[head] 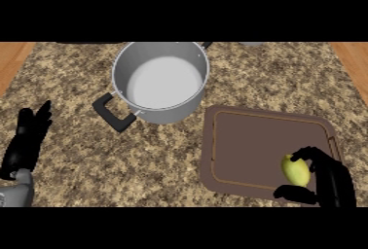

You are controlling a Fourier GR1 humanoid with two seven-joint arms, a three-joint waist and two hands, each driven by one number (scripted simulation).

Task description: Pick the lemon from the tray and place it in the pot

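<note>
Granite counter [86, 146] — no writing visible

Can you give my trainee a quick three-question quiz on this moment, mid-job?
1. True or false: the lemon already lies inside the pot.
2. Which robot hand is curled round the lemon: A) the left robot hand, B) the right robot hand?
3. On what does the lemon lie?

Key
1. False: it is over the tray, and the pot shows nothing inside.
2. B; the left one rests open at the view's left edge.
3. The brown tray, near its lower right corner.
</note>
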